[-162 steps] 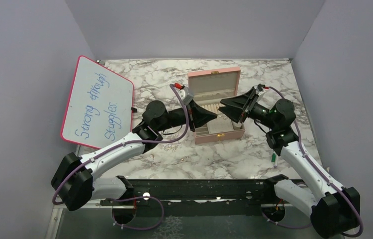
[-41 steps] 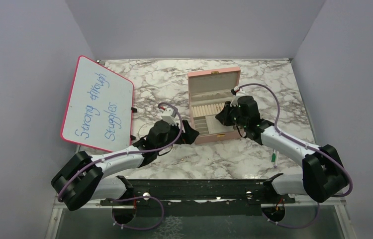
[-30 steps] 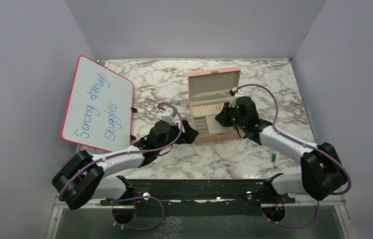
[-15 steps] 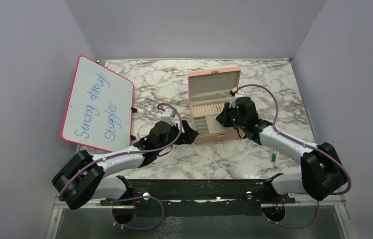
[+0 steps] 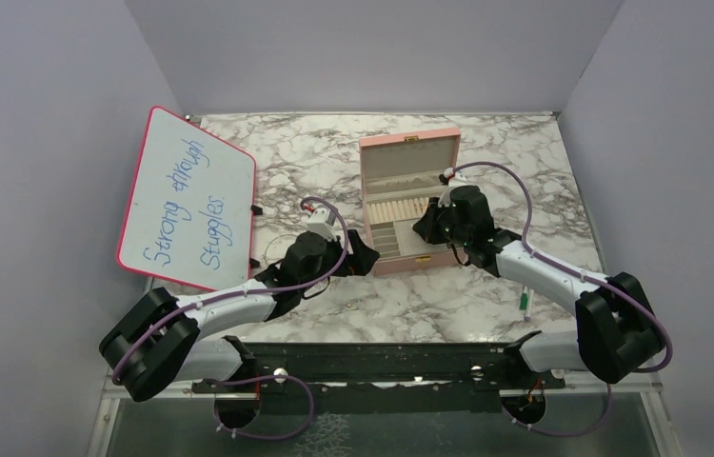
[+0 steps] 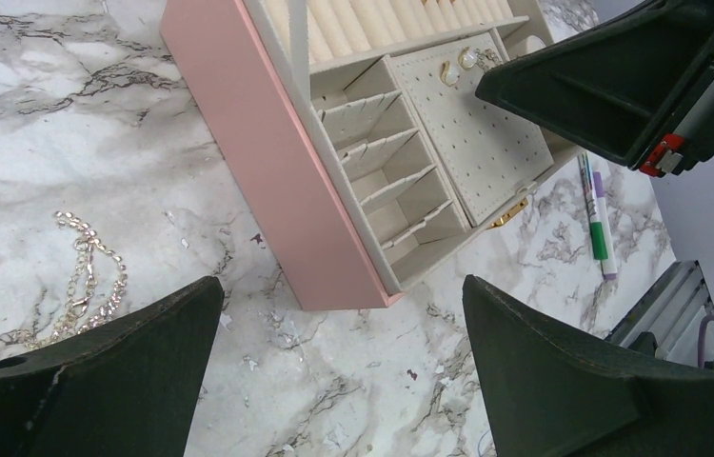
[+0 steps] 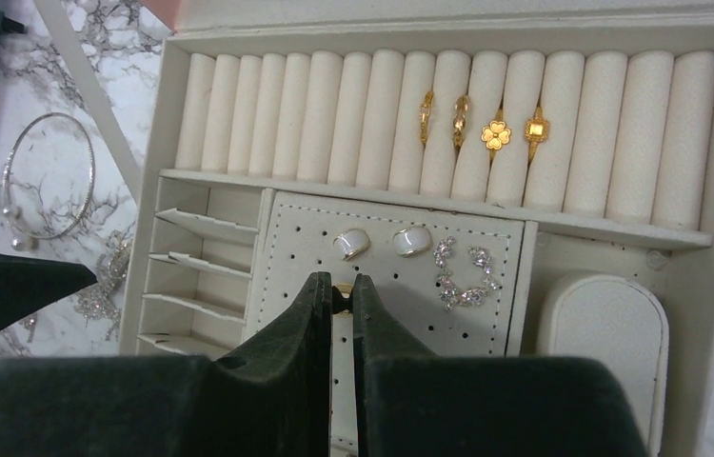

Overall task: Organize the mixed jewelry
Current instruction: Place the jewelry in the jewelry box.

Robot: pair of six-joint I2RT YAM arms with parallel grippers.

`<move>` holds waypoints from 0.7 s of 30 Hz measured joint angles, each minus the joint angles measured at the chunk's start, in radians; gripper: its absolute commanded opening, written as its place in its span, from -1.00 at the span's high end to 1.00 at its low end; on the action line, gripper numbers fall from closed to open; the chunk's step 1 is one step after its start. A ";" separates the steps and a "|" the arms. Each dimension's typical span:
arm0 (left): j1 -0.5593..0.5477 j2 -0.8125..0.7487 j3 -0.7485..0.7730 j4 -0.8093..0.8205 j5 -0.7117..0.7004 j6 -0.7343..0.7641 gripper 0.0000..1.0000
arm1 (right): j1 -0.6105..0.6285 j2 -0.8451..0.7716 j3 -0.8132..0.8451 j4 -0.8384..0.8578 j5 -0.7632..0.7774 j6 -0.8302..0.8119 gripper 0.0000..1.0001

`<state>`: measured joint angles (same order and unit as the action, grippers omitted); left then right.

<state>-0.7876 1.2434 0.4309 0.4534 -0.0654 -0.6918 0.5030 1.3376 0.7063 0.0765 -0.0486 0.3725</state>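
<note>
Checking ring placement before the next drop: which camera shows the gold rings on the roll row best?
Right wrist view: four gold rings sit sharp and close between the cream rolls. Left wrist view catches only the rolls' ends, no rings. Top view shows the pink box, rings too small to make out.

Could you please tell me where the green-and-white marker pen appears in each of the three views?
Top external: the green-and-white marker pen lies at lower right, beside the right arm.
Left wrist: right side, past the open pink jewellery box's latch corner.
Right wrist: not in it.
Shared landmark: that box.
</note>
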 measured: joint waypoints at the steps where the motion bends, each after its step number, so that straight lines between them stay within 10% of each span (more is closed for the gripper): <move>1: 0.000 0.000 0.000 0.000 0.000 0.000 -0.92 | 0.000 0.000 0.000 -0.003 0.000 0.000 0.90; 21: 0.000 0.000 0.000 0.000 -0.003 0.000 -0.92 | 0.008 0.020 0.000 -0.010 0.000 0.000 0.75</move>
<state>-0.7876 1.2434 0.4305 0.4534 -0.0689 -0.6918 0.5110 1.3575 0.7059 0.0662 -0.0490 0.3725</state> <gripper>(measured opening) 0.962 0.129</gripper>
